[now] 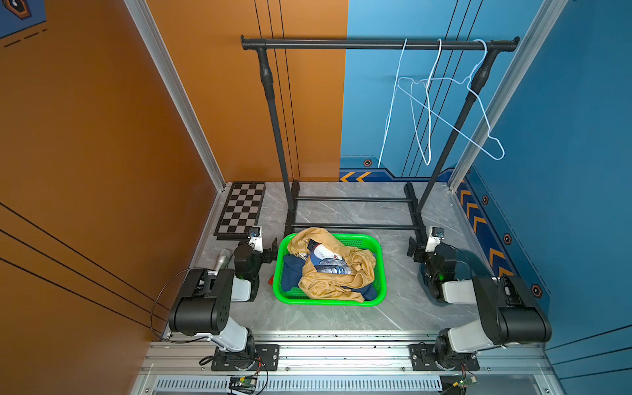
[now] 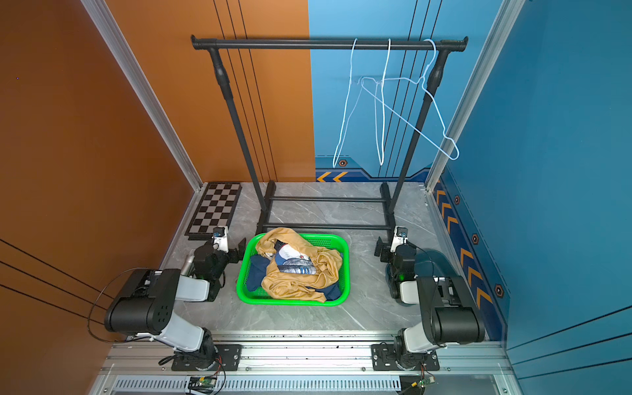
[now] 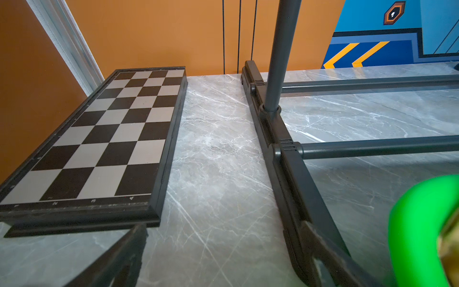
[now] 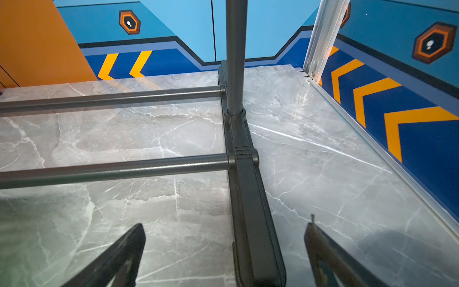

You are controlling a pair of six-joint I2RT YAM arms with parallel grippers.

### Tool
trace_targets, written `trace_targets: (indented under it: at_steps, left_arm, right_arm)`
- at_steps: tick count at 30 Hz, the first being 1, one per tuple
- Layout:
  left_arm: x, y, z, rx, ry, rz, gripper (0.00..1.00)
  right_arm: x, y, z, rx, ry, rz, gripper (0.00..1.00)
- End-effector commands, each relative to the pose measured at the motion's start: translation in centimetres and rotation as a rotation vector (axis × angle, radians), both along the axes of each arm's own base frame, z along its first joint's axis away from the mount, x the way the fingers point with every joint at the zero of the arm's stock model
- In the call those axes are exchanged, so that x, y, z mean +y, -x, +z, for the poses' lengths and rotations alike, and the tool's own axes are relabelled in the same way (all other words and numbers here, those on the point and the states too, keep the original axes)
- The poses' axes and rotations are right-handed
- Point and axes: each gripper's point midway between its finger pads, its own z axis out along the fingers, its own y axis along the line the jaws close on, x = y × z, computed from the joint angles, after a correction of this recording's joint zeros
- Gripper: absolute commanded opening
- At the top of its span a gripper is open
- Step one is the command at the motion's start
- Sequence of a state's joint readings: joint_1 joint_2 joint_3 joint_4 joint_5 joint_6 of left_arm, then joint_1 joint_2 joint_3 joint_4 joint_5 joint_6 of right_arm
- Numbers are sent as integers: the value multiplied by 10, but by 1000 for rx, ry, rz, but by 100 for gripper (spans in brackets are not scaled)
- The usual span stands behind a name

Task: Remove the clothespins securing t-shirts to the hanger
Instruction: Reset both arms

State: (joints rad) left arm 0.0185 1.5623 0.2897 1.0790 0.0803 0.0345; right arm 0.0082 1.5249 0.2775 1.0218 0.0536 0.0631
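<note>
Both arms sit low and folded at the near edge of the table (image 1: 342,319). The left gripper (image 1: 257,247) and right gripper (image 1: 429,248) both point toward the far wall. The wrist views show the fingers (image 3: 129,248) (image 4: 129,251) spread wide on each, with nothing between them but grey veined marble and the black rack foot.

And the shirts (image 1: 337,273)? They're not on any hanger. They lie in a soft crumpled heap in the basket (image 1: 328,302), a glossy green plastic one with mesh walls. The mustard shirt is on top with its printed panel showing, and dark navy folds sit under it. The basket stands between the two arms. The left gripper is nearer, its inner finger just beside the basket corner, which shows as a green curve in the left wrist view. The right gripper stands apart from it, straddling the black rack foot (image 4: 248,198).

The hangers (image 1: 448,122) are thin pale wire and bare. They dangle high above both grippers at the right end of the matte black rail (image 1: 342,44), the right arm's side.

I can't spot the pins anywhere, on the wire or on the cloth. They may be hidden or too small to tell.

My call is that the job looks done and no reach is set up. A flat, hard chessboard (image 3: 99,139) lies off to the left.
</note>
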Motion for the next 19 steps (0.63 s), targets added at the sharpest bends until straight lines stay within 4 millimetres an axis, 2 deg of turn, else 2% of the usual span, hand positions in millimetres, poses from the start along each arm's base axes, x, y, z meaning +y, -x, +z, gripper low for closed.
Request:
trace_targets:
  at_steps: [1, 15, 19]
  left_arm:
    - [-11, -1, 4, -19, -7, -53, 98]
    - [-12, -6, 1, 14, -5, -61, 98]
    - [-5, -6, 0, 27, 19, -40, 98]
  right_arm:
    - [2, -2, 10, -53, 14, 9, 100]
    - [8, -9, 6, -16, 4, 49, 100]
    - [7, -9, 5, -12, 4, 44, 100]
